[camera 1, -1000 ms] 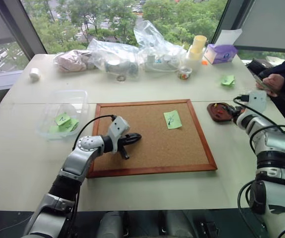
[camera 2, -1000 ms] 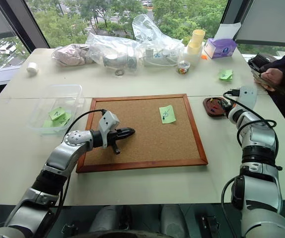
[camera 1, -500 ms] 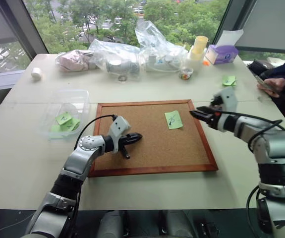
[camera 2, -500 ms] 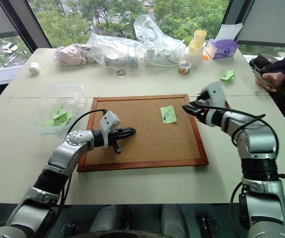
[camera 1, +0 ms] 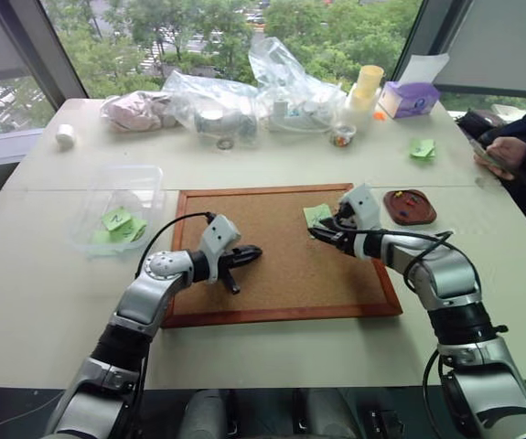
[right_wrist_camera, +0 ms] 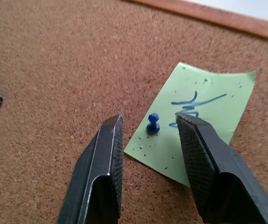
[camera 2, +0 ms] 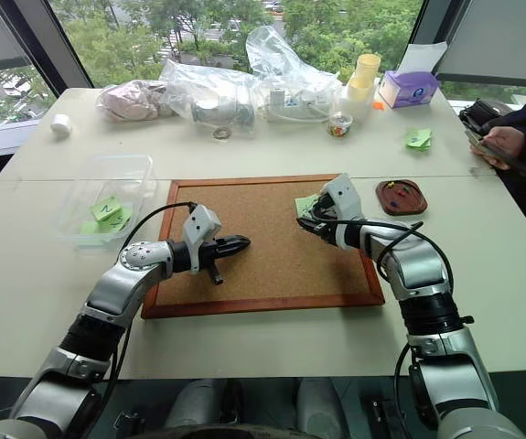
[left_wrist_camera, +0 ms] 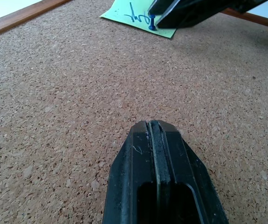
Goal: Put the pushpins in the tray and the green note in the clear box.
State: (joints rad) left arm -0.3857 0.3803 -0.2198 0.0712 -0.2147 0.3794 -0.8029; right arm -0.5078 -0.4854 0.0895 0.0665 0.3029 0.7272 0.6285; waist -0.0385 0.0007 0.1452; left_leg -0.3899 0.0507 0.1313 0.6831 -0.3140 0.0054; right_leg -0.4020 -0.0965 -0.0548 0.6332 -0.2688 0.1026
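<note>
The right gripper reaches low over the cork board, fingers parted around one blue pushpin in the green note near the board's far edge. The left gripper rests closed mid-board.

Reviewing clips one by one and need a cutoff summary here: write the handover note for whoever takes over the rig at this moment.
Left gripper: shut, empty, held over the cork board.
Right gripper: open, its fingers either side of the blue pushpin that pins the green note to the board; not gripped yet.
Tray: on the table right of the board, pins already in it.
Clear box: left of the board, green notes inside.
Left to do: pull this pin, drop it in the tray, move the note to the box.
</note>
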